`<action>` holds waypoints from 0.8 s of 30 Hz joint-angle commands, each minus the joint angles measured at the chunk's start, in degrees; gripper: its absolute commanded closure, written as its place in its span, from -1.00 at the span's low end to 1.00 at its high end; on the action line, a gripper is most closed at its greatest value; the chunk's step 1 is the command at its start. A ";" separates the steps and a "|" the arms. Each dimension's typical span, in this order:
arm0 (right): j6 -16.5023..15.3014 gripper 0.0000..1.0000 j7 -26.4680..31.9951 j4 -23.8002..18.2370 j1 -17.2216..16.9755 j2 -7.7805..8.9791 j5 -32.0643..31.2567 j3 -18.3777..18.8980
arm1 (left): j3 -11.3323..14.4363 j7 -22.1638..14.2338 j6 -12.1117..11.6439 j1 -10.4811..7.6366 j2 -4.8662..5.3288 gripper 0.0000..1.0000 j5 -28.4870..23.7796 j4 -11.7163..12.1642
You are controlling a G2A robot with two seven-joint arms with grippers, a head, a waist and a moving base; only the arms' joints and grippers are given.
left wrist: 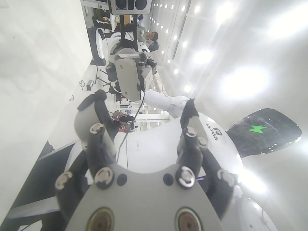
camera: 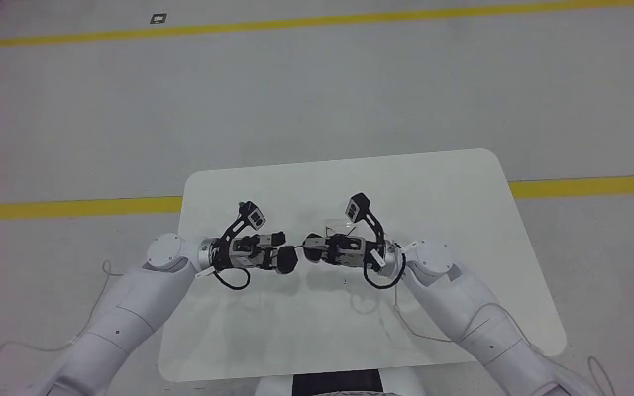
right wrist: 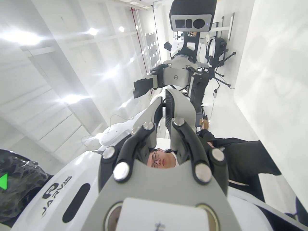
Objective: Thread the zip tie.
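Observation:
Over the middle of the white table (camera: 446,198) my two grippers face each other tip to tip, almost touching. My left gripper (camera: 288,259) (left wrist: 142,102) is open wide with the thin black zip tie reaching between its black-tipped fingers (left wrist: 93,97). My right gripper (camera: 311,246) (right wrist: 164,99) is shut, with only a narrow slit between its ribbed pads. I cannot tell whether anything thin is pinched there. In the top view the thin dark strip between the grippers' tips is the zip tie. The left wrist view shows the right gripper (left wrist: 130,90) straight ahead.
Bare tabletop lies all around the two grippers. The table's edges are well away on every side but the left. Thin black cables (camera: 371,279) loop under each wrist.

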 commanded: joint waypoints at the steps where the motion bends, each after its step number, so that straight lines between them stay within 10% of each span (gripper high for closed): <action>1: -0.28 1.00 -0.78 -0.12 -0.26 -0.02 0.36 0.24 | -0.15 -0.04 0.14 0.10 -0.03 -0.68 0.19 -0.08; 10: -1.35 1.00 -2.69 -0.74 -1.23 -0.09 1.97 1.22 | -0.55 -0.15 0.71 0.38 -0.30 0.02 1.02 -0.16; 24: -1.26 1.00 -1.92 -0.35 -0.67 -0.64 3.77 0.25 | -0.36 0.13 1.39 0.07 -1.10 0.10 1.65 0.75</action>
